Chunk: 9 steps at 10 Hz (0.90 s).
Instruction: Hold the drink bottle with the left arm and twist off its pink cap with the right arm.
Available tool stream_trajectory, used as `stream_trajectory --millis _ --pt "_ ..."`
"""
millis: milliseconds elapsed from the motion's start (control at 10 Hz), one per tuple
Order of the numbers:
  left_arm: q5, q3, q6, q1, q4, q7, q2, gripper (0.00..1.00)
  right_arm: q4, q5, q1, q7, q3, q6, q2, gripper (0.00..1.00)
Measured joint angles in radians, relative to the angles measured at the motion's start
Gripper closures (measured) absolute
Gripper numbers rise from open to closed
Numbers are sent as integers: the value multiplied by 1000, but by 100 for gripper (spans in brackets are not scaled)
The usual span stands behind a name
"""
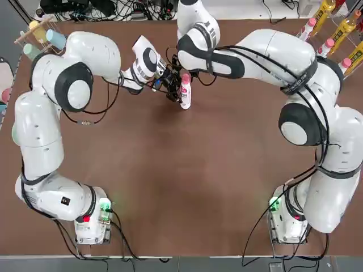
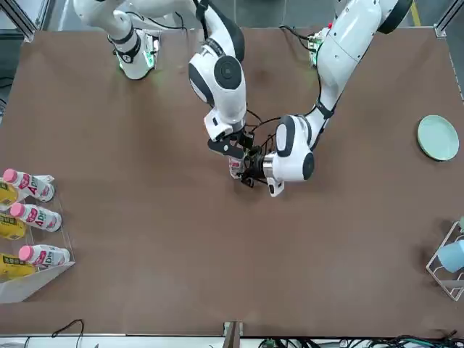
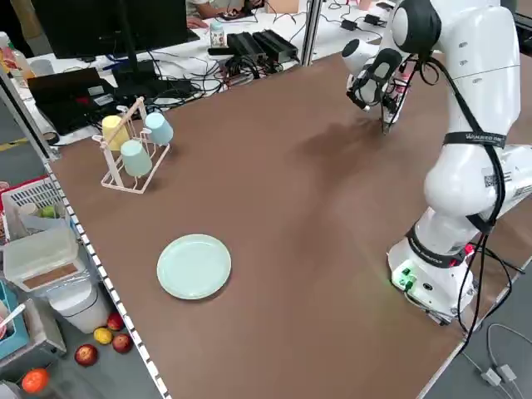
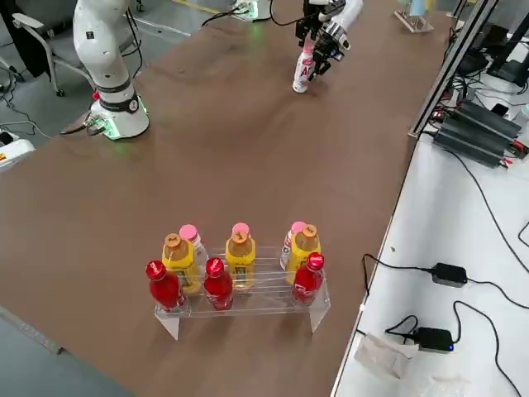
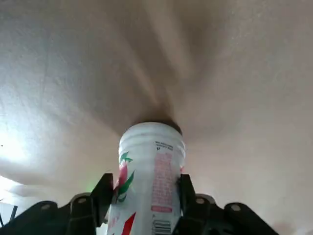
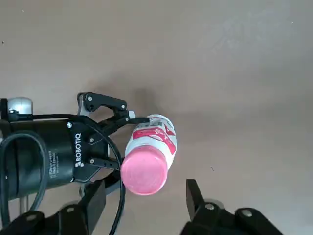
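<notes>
1. Above the brown desk, at its far side: left hand, closed on the drink bottle, one finger on either side of the label.
2. Between the two arms: the drink bottle, white, red-and-green label, pink cap on its neck.
3. Beside the capped end: right hand, fingers parted, the cap between them in its wrist view; contact cannot be told.
</notes>
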Motion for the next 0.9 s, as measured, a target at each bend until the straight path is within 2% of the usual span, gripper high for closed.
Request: stream_trajectory --millis 600,900 --pt "0 0 0 0 0 0 0 40 0 0 0 1 -1 4 22 26" --pt "0 1 -3 0 1 0 1 40 0 0 0 1 -1 4 22 30"
